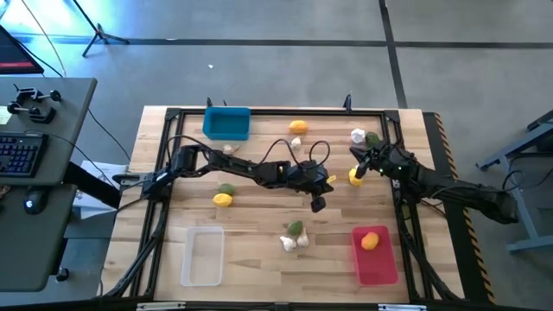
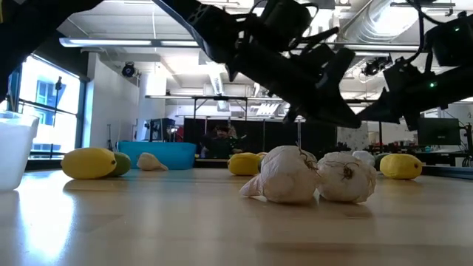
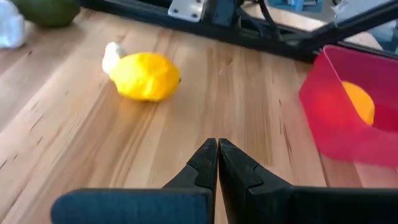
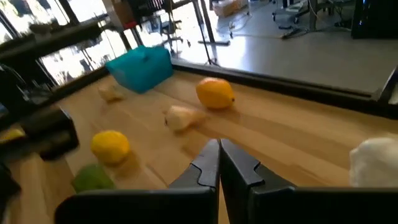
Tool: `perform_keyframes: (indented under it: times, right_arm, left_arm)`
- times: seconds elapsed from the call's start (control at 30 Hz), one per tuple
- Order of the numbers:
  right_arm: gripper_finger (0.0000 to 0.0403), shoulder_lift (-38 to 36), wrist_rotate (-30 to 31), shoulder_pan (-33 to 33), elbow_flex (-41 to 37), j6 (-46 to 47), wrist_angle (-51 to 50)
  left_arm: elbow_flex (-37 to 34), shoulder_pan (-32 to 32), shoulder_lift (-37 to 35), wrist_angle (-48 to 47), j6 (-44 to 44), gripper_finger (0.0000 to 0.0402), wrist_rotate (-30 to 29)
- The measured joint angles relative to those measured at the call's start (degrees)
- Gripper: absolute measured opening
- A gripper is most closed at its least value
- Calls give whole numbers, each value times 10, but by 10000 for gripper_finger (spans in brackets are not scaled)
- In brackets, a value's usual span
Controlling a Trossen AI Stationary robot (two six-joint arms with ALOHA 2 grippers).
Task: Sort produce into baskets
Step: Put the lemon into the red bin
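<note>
Left hand (image 1: 318, 204) and right hand (image 1: 362, 166) both closed.

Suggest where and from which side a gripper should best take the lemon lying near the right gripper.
Probably from straight above, fingers across the short middle of the lemon: it lies on its side on the table. A small pale piece touches one end, so avoid gripping end to end.

floor (image 1: 285, 78): grey concrete, dark seams | desk (image 1: 52, 121): grey, beside table, holding keyboard (image 1: 19, 154) | windows (image 2: 52, 103): bright | ceiling ducts (image 2: 384, 22): white, overhead
</note>
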Motion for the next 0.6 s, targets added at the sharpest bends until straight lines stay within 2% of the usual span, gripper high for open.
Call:
perform_keyframes:
  times: [0.2, 0.4, 0.5, 0.6]
  right_arm:
    - [0, 59, 9, 0, 1, -62, -1]
    - [6, 111, 21, 0, 34, -56, -33]
    - [31, 138, 10, 0, 72, -30, -86]
    - [76, 166, -10, 0, 133, 0, -180]
  left_arm:
    - [-102, 11, -69, 43, 25, 0, 30]
    - [-257, 27, -168, 111, 32, 0, 52]
    - [-334, 44, -224, 133, 22, 0, 57]
    - [-396, 62, -275, 146, 22, 0, 55]
